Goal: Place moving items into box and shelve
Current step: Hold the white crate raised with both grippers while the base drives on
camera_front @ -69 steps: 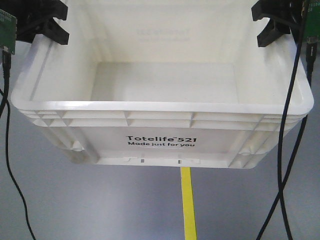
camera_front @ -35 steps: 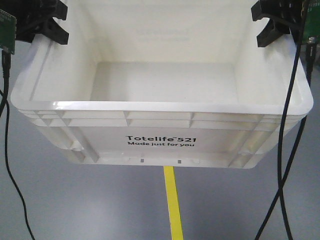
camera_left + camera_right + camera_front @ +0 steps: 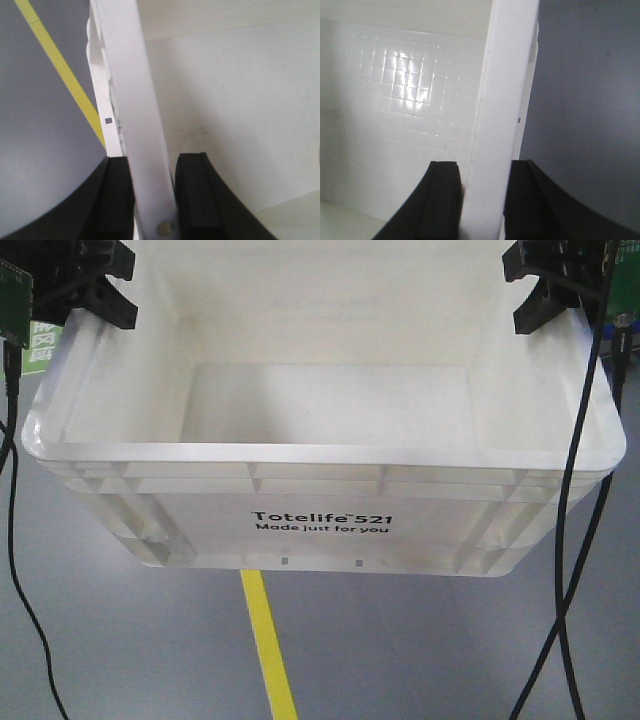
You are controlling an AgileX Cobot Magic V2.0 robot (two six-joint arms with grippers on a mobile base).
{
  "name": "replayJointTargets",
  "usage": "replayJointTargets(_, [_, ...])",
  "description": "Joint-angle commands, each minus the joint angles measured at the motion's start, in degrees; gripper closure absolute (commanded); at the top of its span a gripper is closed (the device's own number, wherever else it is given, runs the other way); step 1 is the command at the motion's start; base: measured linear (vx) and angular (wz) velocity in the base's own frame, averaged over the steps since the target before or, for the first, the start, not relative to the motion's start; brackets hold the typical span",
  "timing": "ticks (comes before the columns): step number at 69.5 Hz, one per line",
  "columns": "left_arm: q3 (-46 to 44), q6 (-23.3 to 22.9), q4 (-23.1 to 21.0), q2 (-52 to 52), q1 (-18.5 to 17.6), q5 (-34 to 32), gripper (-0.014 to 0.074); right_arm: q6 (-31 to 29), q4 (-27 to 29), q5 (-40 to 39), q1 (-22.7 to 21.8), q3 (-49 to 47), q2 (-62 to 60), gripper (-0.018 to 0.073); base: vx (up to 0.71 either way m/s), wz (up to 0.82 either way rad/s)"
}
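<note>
Box: large white rectangular plastic tote point(image 3: 320, 525), mid-frame, held above grey floor point(image 3: 120, 640); interior looks empty.
Left gripper point(image 3: 152, 197): pinching the tote's side wall, 10 o'clock.
Right gripper point(image 3: 485, 195): pinching the opposite wall, 2 o'clock.
Remaining: plush toys unseen; shelving apparently pending.

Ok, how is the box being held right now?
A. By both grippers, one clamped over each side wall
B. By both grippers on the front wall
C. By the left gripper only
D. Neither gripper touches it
A: the wrist views show the left gripper and the right gripper each straddling a side wall of the box, one finger on each face.
</note>
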Motion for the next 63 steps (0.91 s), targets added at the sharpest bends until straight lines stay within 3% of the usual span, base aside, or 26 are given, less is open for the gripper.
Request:
replayJointTargets(1, [-2.3,0.3,-14.4,-3.2,-1.9,-5.6,0.0601,-0.5,12.7,-0.7,1.3,-2.5,-2.9,0.0564,0.47,-0.48])
replayJointTargets(63, [-2.3,0.3,-13.8,-3.2,-1.9,-5.6,0.0601,-0.5,12.7,-0.8,1.3,-2.5,-2.9,0.0564,0.42,-0.58])
